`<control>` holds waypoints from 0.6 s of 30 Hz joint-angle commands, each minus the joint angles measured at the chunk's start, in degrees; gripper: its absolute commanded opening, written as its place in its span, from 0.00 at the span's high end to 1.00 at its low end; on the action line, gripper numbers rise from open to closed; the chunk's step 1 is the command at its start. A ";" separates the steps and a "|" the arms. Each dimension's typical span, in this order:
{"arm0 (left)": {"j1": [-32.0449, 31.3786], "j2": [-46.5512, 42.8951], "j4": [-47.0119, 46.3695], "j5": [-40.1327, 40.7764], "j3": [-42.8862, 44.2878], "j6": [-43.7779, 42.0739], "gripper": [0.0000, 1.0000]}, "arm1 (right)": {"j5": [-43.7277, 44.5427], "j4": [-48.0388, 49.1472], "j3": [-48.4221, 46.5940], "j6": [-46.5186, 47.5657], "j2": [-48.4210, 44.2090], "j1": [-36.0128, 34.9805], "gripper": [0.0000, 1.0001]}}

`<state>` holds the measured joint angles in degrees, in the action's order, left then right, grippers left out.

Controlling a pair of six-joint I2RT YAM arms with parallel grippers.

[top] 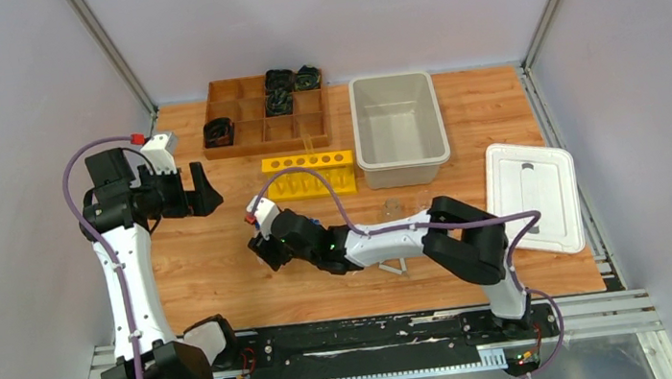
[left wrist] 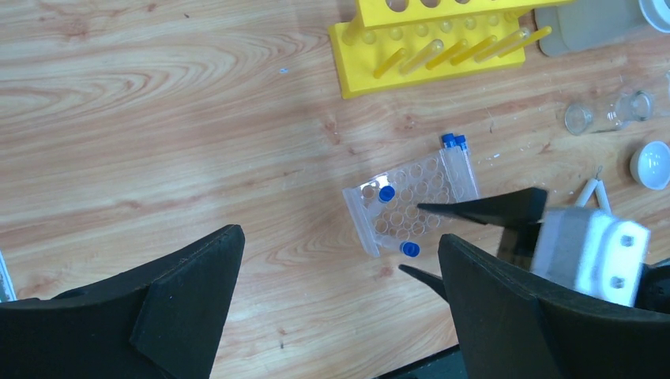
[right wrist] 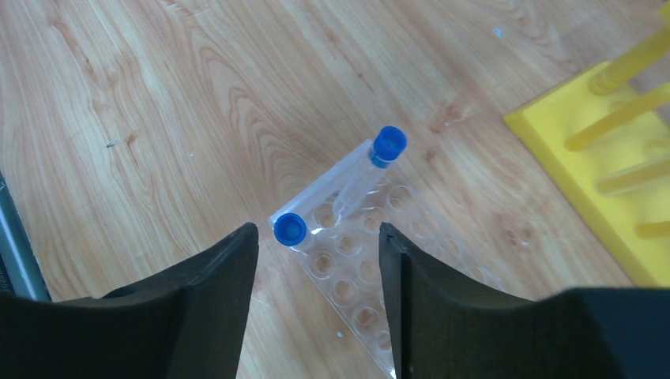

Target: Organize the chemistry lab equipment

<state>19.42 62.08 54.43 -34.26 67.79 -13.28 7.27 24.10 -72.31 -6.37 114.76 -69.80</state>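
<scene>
R claw (right wrist: 318, 237) hangs part-open & empty, its black pads (right wrist: 213, 300) flanking w/o touching a small clear plastic tube w/ blue screw cap (right wrist: 290, 229). That tube sits at 12 o'clock of the jaw gap, apparently seated in a corner well of a clear plastic multi-well rack (right wrist: 351, 288) on the wooden tabletop (right wrist: 158, 118). A 2nd blue-capped tube (right wrist: 379, 154) stands in a well toward 1 o'clock, and the left wrist view shows two more blue-capped tubes (left wrist: 454, 154) lying on the rack's far end. Handling, as a guess: tubes are light, stiff & smooth-walled, so slippery. Best hold is on the cap or just under it, pulling straight up, since the rack looks light too & could skate or tip if dragged sideways. Further out, a yellow plastic test-tube stand (right wrist: 585, 181) is at 2 o'clock. In top view, a grey plastic bin (top: 399, 129) is at 2 o'clock of the R claw & a white flat lid (top: 533, 196) at 3 o'clock. A small clear glass flask (left wrist: 608, 113), seemingly on its side, & a white round dish (left wrist: 654, 163) lie loose beyond the rack. Both prob. fragile, and the flask may roll, so take it gently by the neck. L claw (left wrist: 340, 237) gapes fully open, empty, at 10 o'clock of the R claw, well apart.
</scene>
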 commanded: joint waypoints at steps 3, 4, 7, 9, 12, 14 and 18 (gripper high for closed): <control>0.33 -0.83 -0.95 -0.21 0.06 -0.36 0.00 | 8.34 -11.37 -3.52 -4.40 -9.36 -0.33 0.32; 0.31 -0.96 -0.93 -0.34 -0.08 -0.27 0.00 | 9.05 -13.71 -3.80 -5.74 -10.37 0.16 0.32; 0.35 -1.33 -0.96 -0.86 -0.24 -0.34 0.00 | 10.93 -21.55 -4.39 -11.98 -13.10 2.49 0.35; 0.34 -1.59 -0.98 -1.25 -0.14 -0.22 0.00 | 11.48 -27.43 -4.35 -15.78 -14.24 4.60 0.38; 0.35 -1.74 -0.99 -1.99 -0.16 -0.05 0.00 | 11.06 -29.57 -1.42 -19.06 -15.75 7.95 0.44; 0.34 -1.69 -0.93 -2.19 -0.23 0.09 0.00 | 9.92 -31.52 -0.58 -20.93 -15.48 9.89 0.49; 0.34 -1.72 -0.96 -2.04 -0.54 -0.16 0.00 | 8.39 -35.83 -1.26 -23.33 -12.76 12.21 0.54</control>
<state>19.42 61.30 54.30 -35.14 67.79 -13.23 16.08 -4.16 -74.26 -24.64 99.85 -59.05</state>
